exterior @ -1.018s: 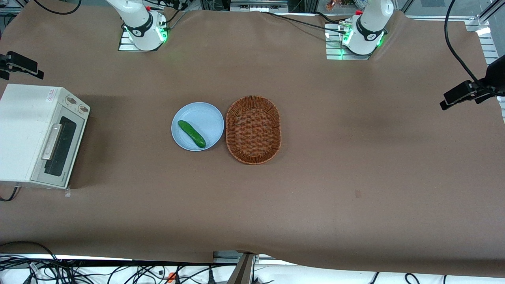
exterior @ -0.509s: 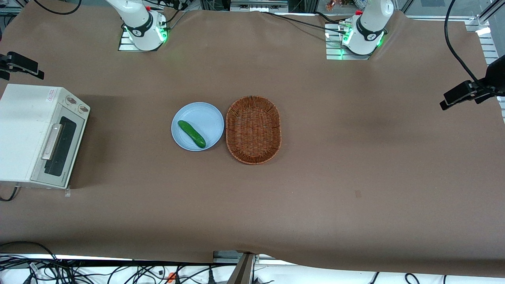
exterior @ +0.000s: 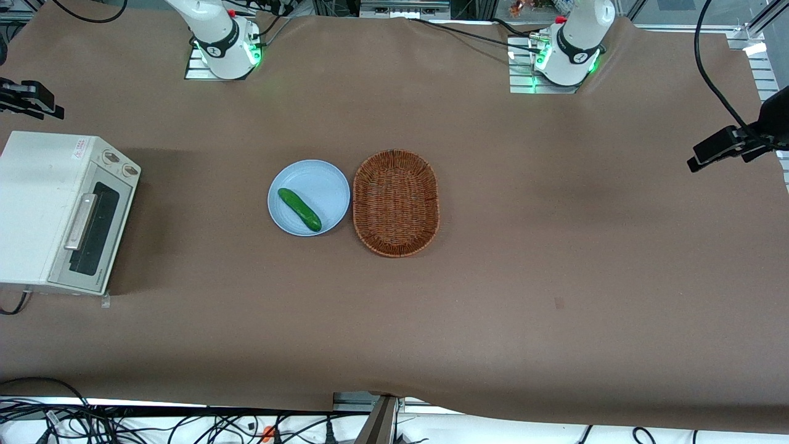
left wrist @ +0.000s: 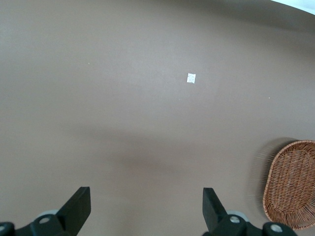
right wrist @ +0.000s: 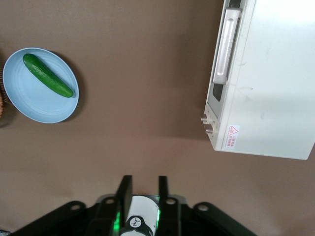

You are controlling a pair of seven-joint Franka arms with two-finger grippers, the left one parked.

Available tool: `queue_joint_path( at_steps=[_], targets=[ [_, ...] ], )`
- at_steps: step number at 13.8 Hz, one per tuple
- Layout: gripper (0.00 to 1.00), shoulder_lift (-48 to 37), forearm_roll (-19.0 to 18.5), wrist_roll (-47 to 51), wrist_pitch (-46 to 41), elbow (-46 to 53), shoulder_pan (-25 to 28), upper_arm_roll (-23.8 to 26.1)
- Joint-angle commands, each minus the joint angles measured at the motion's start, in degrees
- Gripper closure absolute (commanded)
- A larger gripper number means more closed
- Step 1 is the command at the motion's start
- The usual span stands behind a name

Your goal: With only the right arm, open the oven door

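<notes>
The right arm (exterior: 212, 28) is white, with a black band, green base lights and a black gripper (right wrist: 141, 189).

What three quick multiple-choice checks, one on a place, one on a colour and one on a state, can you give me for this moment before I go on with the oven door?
1. Where does the cucumber lie?
A. In the basket
B. On the plate
C. On top of the toaster oven

2. What colour is the plate?
A. Light blue
B. Red
C. Black

3. How does the oven door stand?
A. Swung fully down
B. Taken off
C. Closed

Key: 1 B, the cucumber rests on the plate, while the basket beside it holds nothing. 2 A, the plate shows light blue in the front and right wrist views. 3 C, the oven door sits flush on the toaster oven, its handle untouched; the gripper hangs high above the table, apart from the oven, with its fingers a narrow gap apart.
</notes>
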Motion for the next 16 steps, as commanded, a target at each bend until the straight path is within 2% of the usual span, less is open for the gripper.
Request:
queue_joint_path(
  at_steps=[1, 4, 7, 10, 14, 16],
  targets=[
    [1.0, 0.04, -0.87, 0.62, -1.02, 0.91, -0.67, 0.9],
    [1.0, 2.14, -8.93, 1.41, 0.99, -0.32, 2.91, 0.99],
    [1.0, 4.78, -17.37, 11.58, 7.04, -4.44, 8.36, 0.99],
    [1.0, 7.15, -29.49, 20.46, 15.73, -11.63, 12.24, 1.17],
    [1.0, 9.61, -41.71, 37.14, 31.11, -23.86, 12.42, 0.91],
    [1.0, 13.03, -47.95, 45.24, 32.82, -24.67, 12.42, 0.9]
  ],
)
